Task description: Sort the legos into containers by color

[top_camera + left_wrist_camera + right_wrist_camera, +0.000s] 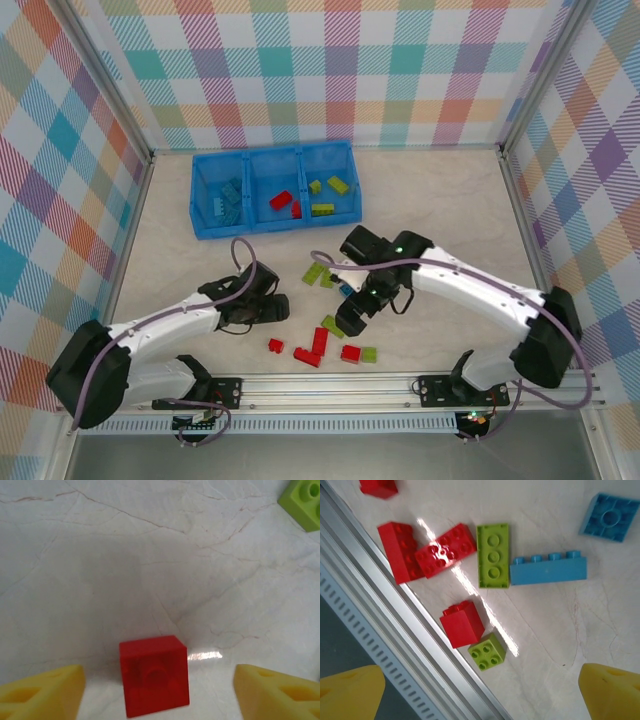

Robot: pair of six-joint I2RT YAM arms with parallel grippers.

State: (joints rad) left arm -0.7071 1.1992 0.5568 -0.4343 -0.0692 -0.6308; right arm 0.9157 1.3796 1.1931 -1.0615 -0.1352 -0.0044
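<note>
Pick in hand: left gripper (159,694), fingers released, is lining up on the red brick (154,677) at lower centre, probably needing lowering and clenching next; right gripper (480,692) is hanging spread.

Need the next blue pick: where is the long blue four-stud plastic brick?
Right wrist view, right of centre: the long blue brick lies with its left end beside the lime green three-stud plate.

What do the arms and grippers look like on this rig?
Left arm and right arm: white shells, black joints, a lilac cable looping along each. The fingers are yellow. A green light glows on the right arm.
</note>
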